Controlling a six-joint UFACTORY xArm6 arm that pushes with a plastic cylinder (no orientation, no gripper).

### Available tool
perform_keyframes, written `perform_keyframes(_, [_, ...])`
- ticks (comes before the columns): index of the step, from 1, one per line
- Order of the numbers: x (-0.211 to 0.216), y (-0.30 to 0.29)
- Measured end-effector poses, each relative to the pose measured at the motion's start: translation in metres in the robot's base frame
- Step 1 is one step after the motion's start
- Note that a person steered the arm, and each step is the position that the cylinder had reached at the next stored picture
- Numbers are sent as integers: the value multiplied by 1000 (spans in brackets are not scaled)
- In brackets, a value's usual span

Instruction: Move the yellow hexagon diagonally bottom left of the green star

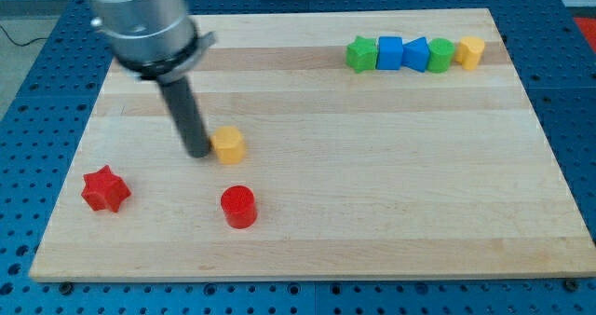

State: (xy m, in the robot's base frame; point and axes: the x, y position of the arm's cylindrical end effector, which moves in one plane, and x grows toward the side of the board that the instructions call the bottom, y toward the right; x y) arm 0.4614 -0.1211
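- Yellow marks two blocks on the wooden board [307,250]: a yellow hexagon [228,144] at centre-left, and another yellow block [470,50] closing a row near the view's top right; its shape is hard to make out.
- That row runs, from the view's left, green star [361,54], blue block [389,52], second blue block [416,53], green block [440,54], then the yellow one, each touching or just beside its neighbour.
- My tip [198,153] sits against the left side of the yellow hexagon, touching it or nearly so; the blur makes actual contact uncertain.
- The end effector is a plain rod with nothing to open or close, so it grips nothing; it can only push.
- A red star [104,189] lies near the board's left edge, and a red cylinder [238,207] sits just below the yellow hexagon, a little toward the view's right.
- Progress, as I judge it: the task is at an early stage. The hexagon lies well apart from the green star, far toward the view's left and lower down.
- It is in the right general direction, but not close enough to count as placed.
- What is left is a long push toward the view's right and top, ending just below and left of the green star.
- With my tip on the hexagon's left, the contact side suits a rightward shove.
- The red cylinder lies off that path, and the row must stay undisturbed.
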Motion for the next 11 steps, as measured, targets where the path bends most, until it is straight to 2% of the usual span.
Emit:
perform_keyframes(1, [8,15])
perform_keyframes(2, [39,16])
perform_keyframes(3, [33,61])
perform_keyframes(4, [-11,94])
perform_keyframes(5, [-40,98])
perform_keyframes(6, [0,98])
perform_keyframes(7, [30,69])
perform_keyframes(8, [3,34])
perform_keyframes(9, [-40,62])
perform_keyframes(10, [-47,67])
perform_keyframes(11, [-22,75])
